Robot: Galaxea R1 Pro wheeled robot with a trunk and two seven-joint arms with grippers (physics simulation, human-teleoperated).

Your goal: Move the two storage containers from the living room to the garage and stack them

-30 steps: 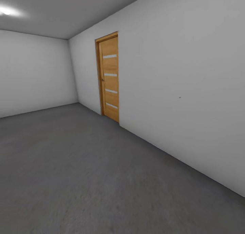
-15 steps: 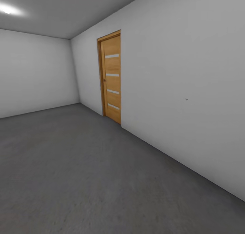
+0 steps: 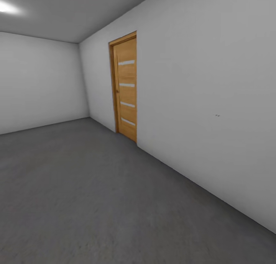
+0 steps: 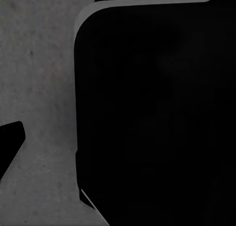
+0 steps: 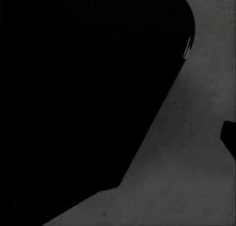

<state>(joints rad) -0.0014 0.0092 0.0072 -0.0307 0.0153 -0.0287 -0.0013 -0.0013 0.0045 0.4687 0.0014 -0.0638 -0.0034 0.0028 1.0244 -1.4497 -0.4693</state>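
Storage containers are nowhere on the dark grey concrete floor stretching from the slatted wooden door, so stacking looks undone, and I cannot tell either gripper's state.

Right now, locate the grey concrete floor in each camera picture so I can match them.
Head view: the floor covers the lower half, running to the wooden door.
Left wrist view: mottled floor beside a large black shape.
Right wrist view: floor beside a black mass.
Shared landmark: the floor's mottled grey concrete.
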